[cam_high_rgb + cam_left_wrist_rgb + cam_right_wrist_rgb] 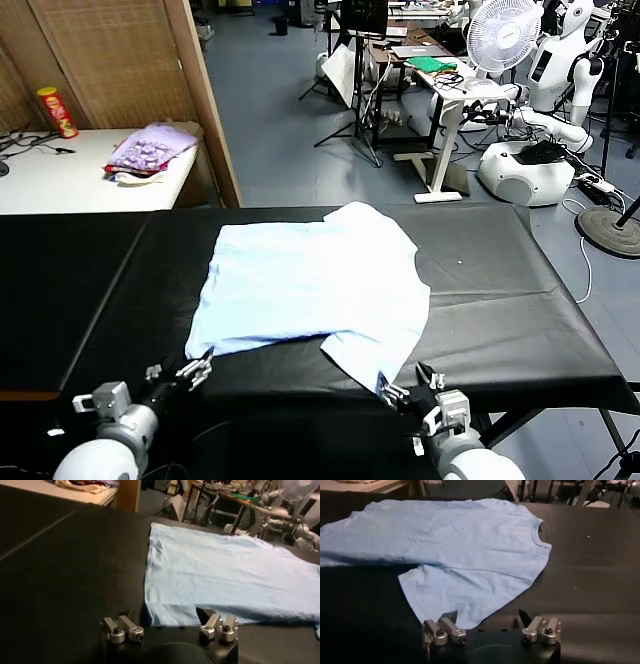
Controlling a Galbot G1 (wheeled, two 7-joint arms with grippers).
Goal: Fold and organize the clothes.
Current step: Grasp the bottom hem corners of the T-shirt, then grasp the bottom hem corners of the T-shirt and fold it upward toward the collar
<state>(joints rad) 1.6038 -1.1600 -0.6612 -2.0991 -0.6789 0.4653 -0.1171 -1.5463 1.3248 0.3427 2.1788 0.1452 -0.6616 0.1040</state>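
On the black table the T-shirt lies spread flat for folding, and we hold our left gripper at its near corner and our right gripper at its near sleeve, jaws released wide, likely ready to pinch both edges.

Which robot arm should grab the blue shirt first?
Probably the right. The right gripper sits open right at the T-shirt sleeve's near tip. The left gripper, also open, waits by the shirt's bottom corner, so either could start.
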